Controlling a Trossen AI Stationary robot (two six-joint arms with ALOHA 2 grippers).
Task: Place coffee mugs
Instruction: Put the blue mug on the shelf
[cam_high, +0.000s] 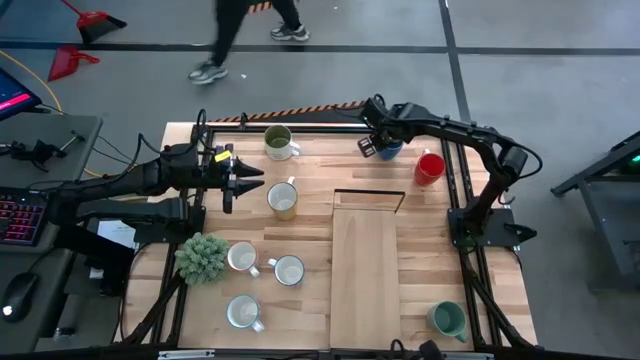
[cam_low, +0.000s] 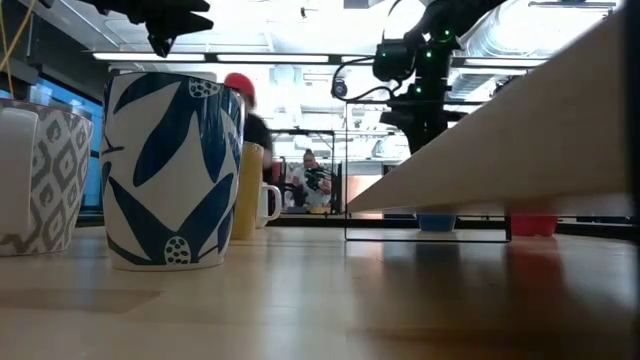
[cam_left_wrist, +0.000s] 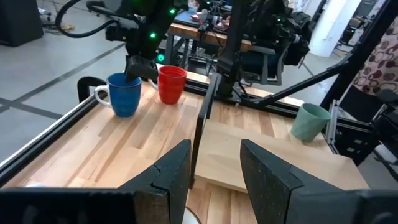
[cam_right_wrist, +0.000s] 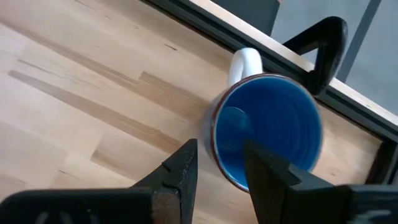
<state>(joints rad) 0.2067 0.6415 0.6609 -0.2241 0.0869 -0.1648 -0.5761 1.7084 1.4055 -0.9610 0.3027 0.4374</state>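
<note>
Blue mug (cam_right_wrist: 268, 127) is the piece your right gripper (cam_right_wrist: 221, 163) works on, and it sits straight below that gripper: the wrist view looks down into its open mouth, with one dark finger (cam_right_wrist: 177, 171) outside the wall and the other (cam_right_wrist: 273, 177) over the inside, so the jaws straddle the rim on the side away from the white handle (cam_right_wrist: 244, 62). They stand part open with the rim between them; you cannot tell from these views whether the pads already touch it, and the mug rests on the table (cam_high: 370, 250). In the high view that gripper (cam_high: 376, 143) is at the far edge, with the red mug (cam_high: 429, 167) just beside the blue one toward the right rail. The mug stands upright, so your approach line is vertical, and the handle points toward the far rail, clear of the fingers. Your left gripper (cam_high: 240, 179) waits part open and empty, hovering near the yellow mug (cam_high: 284, 199), well apart from the blue one. I judge the right arm alone is placed for this grasp: close straight in on the wall, then lift straight up so you do not knock the red mug.
</note>
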